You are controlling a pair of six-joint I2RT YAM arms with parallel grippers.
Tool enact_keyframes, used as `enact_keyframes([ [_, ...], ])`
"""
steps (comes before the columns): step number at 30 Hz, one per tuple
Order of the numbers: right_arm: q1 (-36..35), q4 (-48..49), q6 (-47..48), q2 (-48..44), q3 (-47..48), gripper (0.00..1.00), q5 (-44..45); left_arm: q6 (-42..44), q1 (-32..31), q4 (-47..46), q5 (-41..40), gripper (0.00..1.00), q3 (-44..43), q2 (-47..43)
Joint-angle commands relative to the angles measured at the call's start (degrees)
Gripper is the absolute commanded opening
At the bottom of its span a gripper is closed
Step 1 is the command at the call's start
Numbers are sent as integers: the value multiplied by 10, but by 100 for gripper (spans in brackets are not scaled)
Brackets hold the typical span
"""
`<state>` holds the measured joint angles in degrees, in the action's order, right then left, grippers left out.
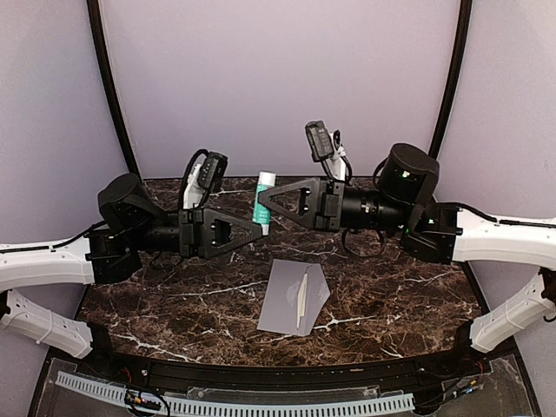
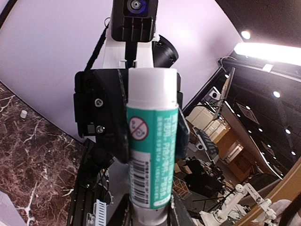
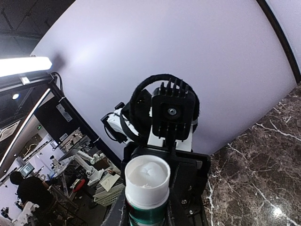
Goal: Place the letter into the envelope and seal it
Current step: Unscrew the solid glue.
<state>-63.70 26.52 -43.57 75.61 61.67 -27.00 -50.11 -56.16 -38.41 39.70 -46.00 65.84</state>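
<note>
A grey envelope [image 1: 282, 300] lies flat on the marble table [image 1: 391, 304], near the front middle. The letter [image 1: 301, 295] shows as a narrow pale strip running along it; I cannot tell how far it is tucked in. Both grippers meet in the air above the table's back middle, on a green-and-white glue stick [image 1: 263, 193] that stands upright. My left gripper [image 2: 149, 214] is shut on the stick's white lower end [image 2: 151, 141]. My right gripper [image 3: 148, 219] is shut on the green body, with the uncapped white glue top [image 3: 147, 174] facing its camera.
A small white object [image 2: 23, 113] sits on the marble at the far right. A grey backdrop wall [image 1: 278, 78] curves behind the table. A black rail and a white cable strip [image 1: 234, 404] run along the near edge.
</note>
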Motion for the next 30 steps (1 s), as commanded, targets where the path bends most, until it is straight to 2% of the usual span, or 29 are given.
enact_keyframes([
  [1,-6,-71,16,-8,38,0,47,81,3,151,-115,0,-29,-26],
  [8,-8,-165,2,31,87,0,110,109,3,253,-178,0,-49,-30],
  [15,-19,-303,-35,93,155,0,228,123,3,342,-268,0,-57,-36],
  [20,-30,-407,-39,156,226,0,287,128,3,374,-285,0,-66,-25],
  [30,-36,-476,-78,207,271,0,335,127,3,404,-293,0,-68,-6],
])
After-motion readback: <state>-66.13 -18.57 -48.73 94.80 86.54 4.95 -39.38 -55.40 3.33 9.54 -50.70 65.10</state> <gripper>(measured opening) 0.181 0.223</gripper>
